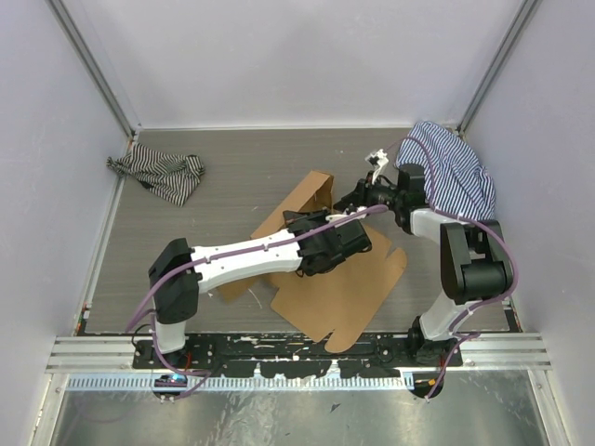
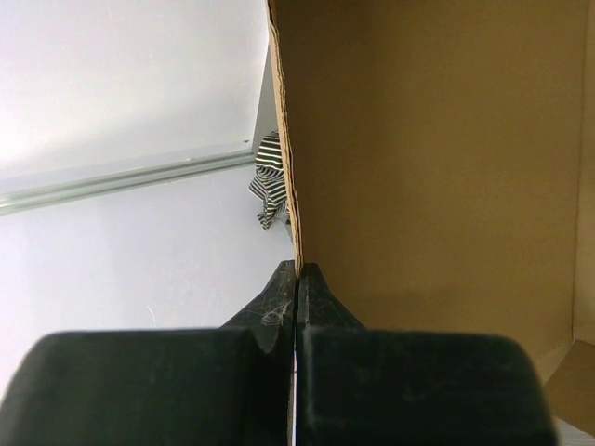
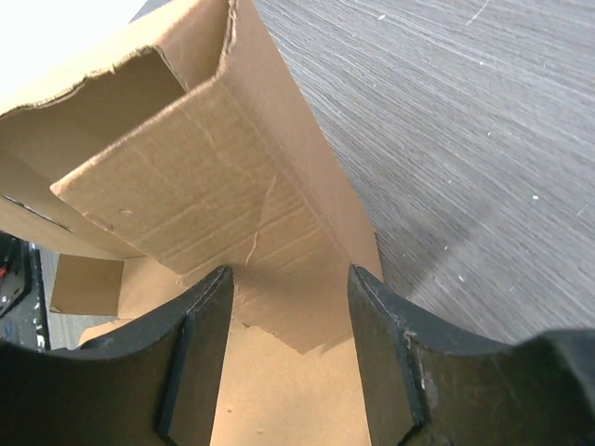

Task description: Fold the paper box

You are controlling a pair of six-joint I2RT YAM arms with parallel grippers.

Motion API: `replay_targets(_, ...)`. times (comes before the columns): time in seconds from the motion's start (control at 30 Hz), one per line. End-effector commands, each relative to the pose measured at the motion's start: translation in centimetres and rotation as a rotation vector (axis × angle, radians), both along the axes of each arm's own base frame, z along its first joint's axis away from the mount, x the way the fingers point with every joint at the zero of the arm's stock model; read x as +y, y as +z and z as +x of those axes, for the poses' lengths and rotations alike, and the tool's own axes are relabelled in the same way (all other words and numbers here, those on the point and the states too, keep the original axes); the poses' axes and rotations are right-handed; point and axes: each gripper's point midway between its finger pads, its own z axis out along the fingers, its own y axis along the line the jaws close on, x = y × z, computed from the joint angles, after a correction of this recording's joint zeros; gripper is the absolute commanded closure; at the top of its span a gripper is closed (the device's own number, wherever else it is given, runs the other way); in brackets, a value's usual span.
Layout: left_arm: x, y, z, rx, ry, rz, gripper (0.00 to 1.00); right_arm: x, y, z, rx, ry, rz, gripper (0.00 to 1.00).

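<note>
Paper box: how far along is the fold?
Early. Done: one side panel of the paper box stands up. In hand: left end effector pinches the box's edge; right end effector is open at a flap. Remaining: the rest lies flat.

Brown, grey, stripes
The paper box [image 1: 353, 288] is plain brown; the table [image 1: 232, 177] streaked grey; one cloth [image 1: 160, 175] black-and-white striped; the other cloth [image 1: 460, 181] blue-and-white striped.

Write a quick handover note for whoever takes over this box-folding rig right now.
Left gripper: shut, pinching an edge of the paper box.
Right gripper: open at a raised flap, gripping nothing.
Paper box: mid-table, mostly flat, far-side panel stood up.
Done: one side raised.
To do: remaining walls, flaps, closing.
</note>
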Motion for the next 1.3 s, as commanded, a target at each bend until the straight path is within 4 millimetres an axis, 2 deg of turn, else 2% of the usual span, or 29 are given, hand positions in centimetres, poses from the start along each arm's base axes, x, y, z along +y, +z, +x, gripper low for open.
replay_targets(0.0, 0.0, 1.0, -0.9, -0.004, -0.003, -0.069, 1.00, 1.2, 2.4, 2.0, -0.191, 0.037, -0.017, 0.40)
replay_targets(0.27, -0.3, 0.6, -1.3, -0.001, -0.005, -0.079, 1.00, 3.9, 1.7, 3.5, -0.226, 0.118, -0.054, 0.38)
replay_targets(0.47, -0.6, 0.0, -1.6, 0.013, -0.017, -0.104, 1.00, 5.7, 1.4, 3.6, -0.247, 0.159, -0.051, 0.43)
replay_targets(0.57, -0.6, -0.2, -1.6, 0.015, -0.015, -0.102, 1.00, 6.6, 0.8, 3.5, -0.235, 0.181, -0.042, 0.49)
replay_targets(0.73, -0.4, 0.0, -1.5, -0.020, 0.014, -0.099, 0.99, 6.9, -0.3, 4.0, -0.201, 0.112, -0.046, 0.64)
replay_targets(0.8, -0.1, 0.5, -1.4, -0.057, 0.048, -0.109, 0.90, 6.4, -0.5, 4.6, -0.169, 0.031, -0.053, 0.77)
replay_targets(0.87, 0.2, 0.9, -1.5, -0.070, 0.083, -0.138, 0.84, 5.5, -0.8, 5.4, -0.140, -0.068, -0.064, 0.86)
replay_targets(0.9, 0.3, 1.0, -1.6, -0.070, 0.097, -0.157, 0.80, 5.4, -0.7, 5.5, -0.128, -0.097, -0.058, 0.89)
replay_targets(1.03, 0.6, 1.3, -2.0, -0.075, 0.142, -0.240, 0.53, 5.8, -0.7, 5.3, -0.109, -0.196, -0.084, 0.98)
replay_targets(1.17, 1.5, 2.2, -2.8, -0.112, 0.211, -0.346, 0.39, 6.0, -0.8, 5.0, -0.148, -0.327, -0.183, 0.99)
replay_targets(1.27, 2.9, 4.5, -3.8, -0.194, 0.244, -0.408, 0.37, 4.7, 0.2, 5.0, -0.166, -0.427, -0.179, 0.99)
